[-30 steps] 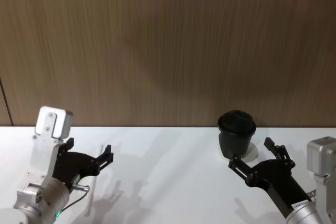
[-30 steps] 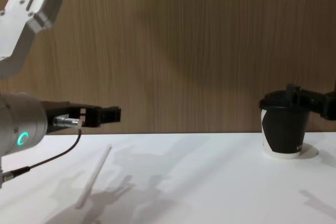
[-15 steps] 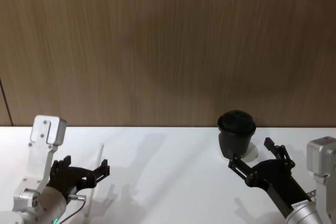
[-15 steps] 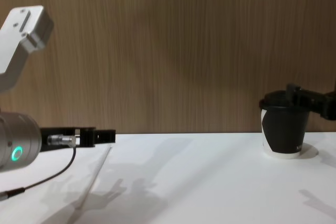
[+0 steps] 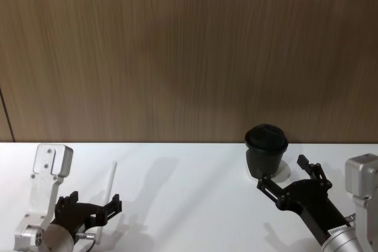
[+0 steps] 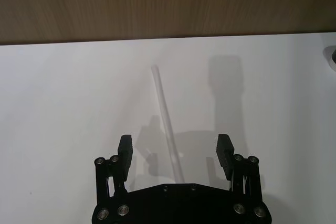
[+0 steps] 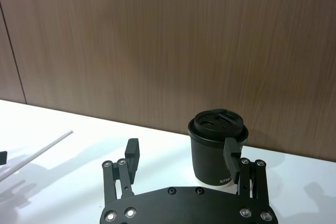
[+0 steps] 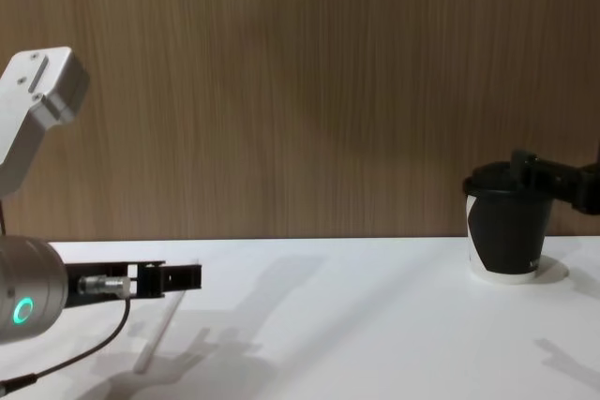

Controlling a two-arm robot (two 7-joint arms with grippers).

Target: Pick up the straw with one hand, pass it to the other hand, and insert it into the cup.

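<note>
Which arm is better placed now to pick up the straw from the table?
Left. The left pincer, open, sits over the straw, one finger on each side. The right pincer is open near the cup, far from the straw.

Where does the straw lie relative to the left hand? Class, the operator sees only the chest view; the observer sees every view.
Observer: In the left wrist view the straw lies on the table between the left hand's open fingers, touching neither.
Operator: Does it run straight between them?
Observer: Not quite: it slants a little, its far end toward the wall.
Operator: And the cup's lid?
Observer: The right wrist view shows the cup with its lid on, a small slot in its top, standing just beyond the open right hand.
</note>
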